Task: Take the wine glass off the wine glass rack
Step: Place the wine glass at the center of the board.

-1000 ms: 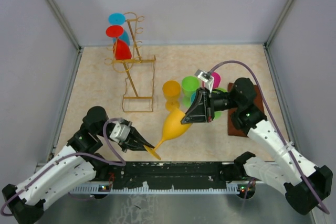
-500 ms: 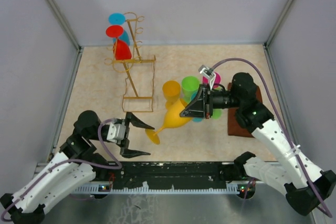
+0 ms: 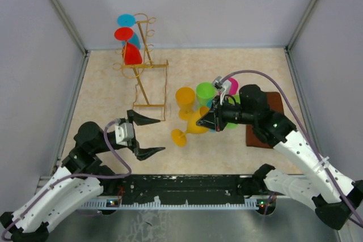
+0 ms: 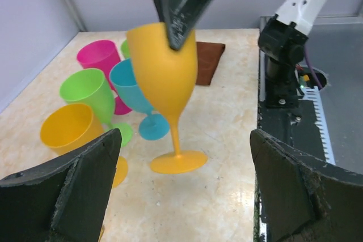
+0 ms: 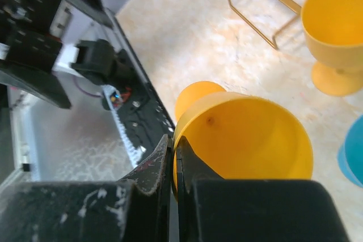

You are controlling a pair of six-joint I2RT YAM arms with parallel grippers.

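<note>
An orange wine glass [image 3: 194, 124] is near the table's middle, tilted, its foot [image 4: 177, 162] well above the tabletop. My right gripper [image 3: 212, 118] is shut on its rim, one finger inside the bowl [image 5: 244, 140] and one outside. To the left of the glass, my left gripper [image 3: 162, 135] stands wide open with nothing between its fingers [image 4: 74, 185]. The golden wire wine glass rack [image 3: 145, 80] stands at the back left. A red glass [image 3: 131, 54] and a blue glass [image 3: 127, 22] hang from it.
An orange [image 3: 185, 97], a green [image 3: 205, 92], a pink [image 4: 101, 60] and a teal glass [image 4: 131, 86] stand in a cluster right behind the held glass. A brown mat [image 3: 273, 101] lies at the right under the right arm. The rack's wire base [image 5: 264, 9] is nearby.
My left gripper opened, let go of the orange glass's foot and moved toward the back of the table. The right gripper swung the glass from lying tilted toward upright.
</note>
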